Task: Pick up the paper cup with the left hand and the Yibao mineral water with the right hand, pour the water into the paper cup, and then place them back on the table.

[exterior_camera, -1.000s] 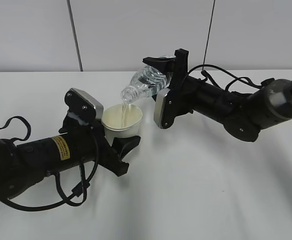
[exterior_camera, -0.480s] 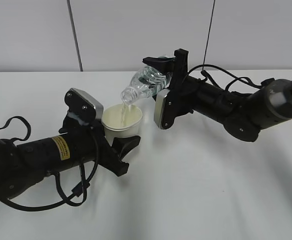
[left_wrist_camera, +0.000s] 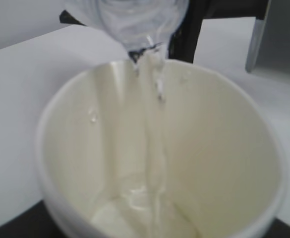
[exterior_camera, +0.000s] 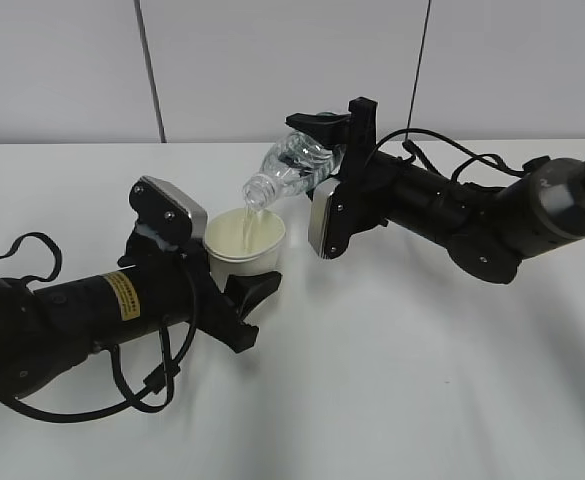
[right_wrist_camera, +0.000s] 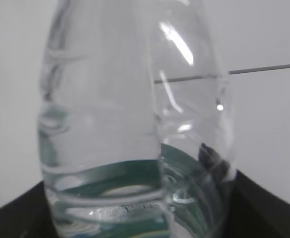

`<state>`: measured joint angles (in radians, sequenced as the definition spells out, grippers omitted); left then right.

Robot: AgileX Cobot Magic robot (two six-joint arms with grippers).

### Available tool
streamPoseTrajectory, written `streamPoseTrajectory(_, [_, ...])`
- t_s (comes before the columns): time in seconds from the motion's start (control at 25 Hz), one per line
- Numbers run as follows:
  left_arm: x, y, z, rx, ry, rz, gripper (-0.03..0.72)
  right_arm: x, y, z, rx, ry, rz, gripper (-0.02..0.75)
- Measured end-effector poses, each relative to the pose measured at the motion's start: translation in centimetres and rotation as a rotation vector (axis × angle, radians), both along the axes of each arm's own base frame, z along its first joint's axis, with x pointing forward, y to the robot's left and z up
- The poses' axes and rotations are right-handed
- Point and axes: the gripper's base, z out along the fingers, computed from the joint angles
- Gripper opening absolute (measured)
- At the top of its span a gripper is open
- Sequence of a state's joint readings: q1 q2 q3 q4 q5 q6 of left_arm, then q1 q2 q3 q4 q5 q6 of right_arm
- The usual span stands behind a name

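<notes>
My left gripper (exterior_camera: 234, 290) is shut on the cream-white paper cup (exterior_camera: 244, 243) and holds it upright above the white table (exterior_camera: 392, 380). My right gripper (exterior_camera: 334, 140) is shut on the clear Yibao water bottle (exterior_camera: 294, 165), tilted with its open neck down to the left over the cup's rim. A thin stream of water falls into the cup. In the left wrist view the cup (left_wrist_camera: 224, 148) fills the frame, with the bottle's neck (left_wrist_camera: 140, 25) above and water pooling at its bottom. In the right wrist view the bottle (right_wrist_camera: 130, 124) and its green label fill the frame.
Black cables trail from both arms over the table. A grey panelled wall (exterior_camera: 272, 60) stands behind the table's far edge.
</notes>
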<state>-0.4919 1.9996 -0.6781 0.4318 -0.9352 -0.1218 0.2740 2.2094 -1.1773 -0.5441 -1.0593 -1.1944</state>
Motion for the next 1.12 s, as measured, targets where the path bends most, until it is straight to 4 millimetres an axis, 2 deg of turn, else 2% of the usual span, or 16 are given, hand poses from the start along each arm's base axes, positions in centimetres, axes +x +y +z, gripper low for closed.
streamPoseTrajectory(1.12, [0.0, 0.0, 0.0, 0.0, 0.0, 0.0, 0.401, -0.07, 0.27, 0.03, -0.013, -0.016, -0.003, 0.489])
